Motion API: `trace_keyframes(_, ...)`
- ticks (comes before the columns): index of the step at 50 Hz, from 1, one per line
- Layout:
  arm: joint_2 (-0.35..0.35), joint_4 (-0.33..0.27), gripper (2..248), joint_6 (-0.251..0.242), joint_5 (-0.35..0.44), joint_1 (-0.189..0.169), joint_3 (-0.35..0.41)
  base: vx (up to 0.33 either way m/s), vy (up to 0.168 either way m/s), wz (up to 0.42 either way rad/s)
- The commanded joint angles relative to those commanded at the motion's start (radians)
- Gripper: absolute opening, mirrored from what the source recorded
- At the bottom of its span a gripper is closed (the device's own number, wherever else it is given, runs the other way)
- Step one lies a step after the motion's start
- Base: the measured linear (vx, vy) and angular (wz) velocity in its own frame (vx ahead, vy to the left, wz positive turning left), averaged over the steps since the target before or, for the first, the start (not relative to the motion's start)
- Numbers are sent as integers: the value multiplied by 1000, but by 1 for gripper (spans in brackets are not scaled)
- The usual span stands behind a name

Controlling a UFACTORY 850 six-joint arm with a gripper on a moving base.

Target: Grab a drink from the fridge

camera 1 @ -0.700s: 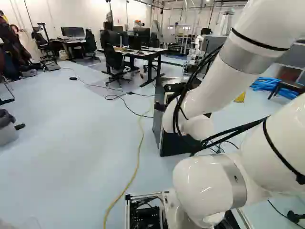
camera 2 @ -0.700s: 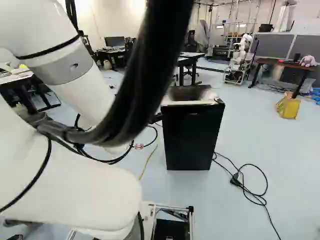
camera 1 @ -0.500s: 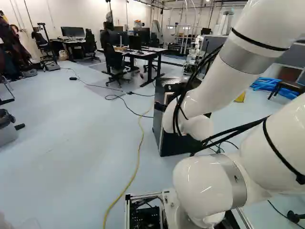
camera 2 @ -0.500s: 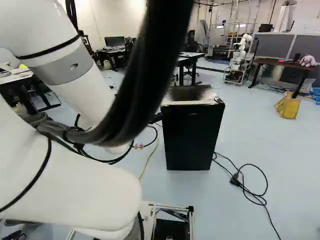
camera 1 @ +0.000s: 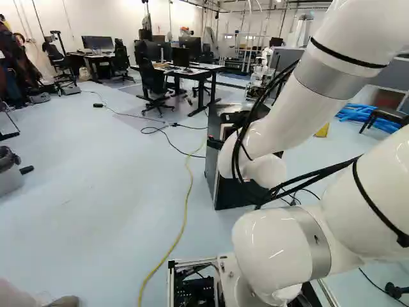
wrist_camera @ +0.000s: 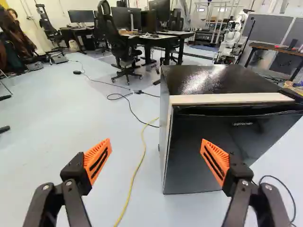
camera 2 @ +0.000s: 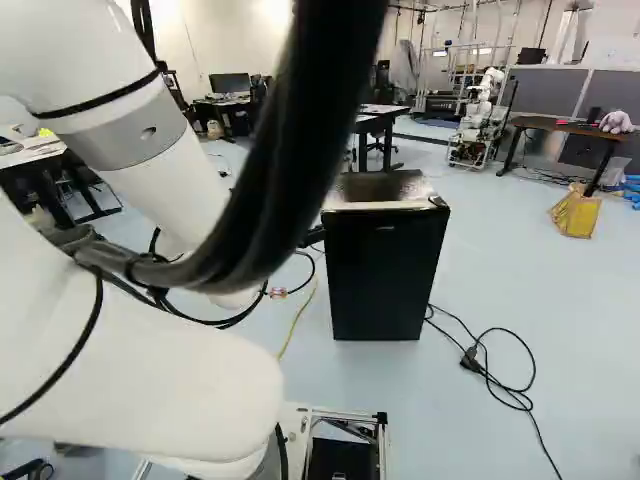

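End effector (camera 1: 220, 130) wide open, grips nothing. Right base view, left to right: yellow cable (camera 2: 299, 322) on floor; black fridge (camera 2: 385, 275) upright, near middle; looped black cord (camera 2: 527, 390) on floor beside it.

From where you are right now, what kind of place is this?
Probably a robot lab: another robot stands at the back, desks with screens line the room, and cables run over the floor.
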Motion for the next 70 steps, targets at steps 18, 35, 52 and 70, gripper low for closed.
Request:
trace_keyframes(18,0,0,247,0,0,0,0,0,0,0)
trace_keyframes(35,-10,3,247,0,0,15,-8,0,0,0)
trace_keyframes(52,-33,23,247,0,0,46,-29,0,0,0)
trace_keyframes(70,-69,87,247,0,0,80,-59,0,0,0)
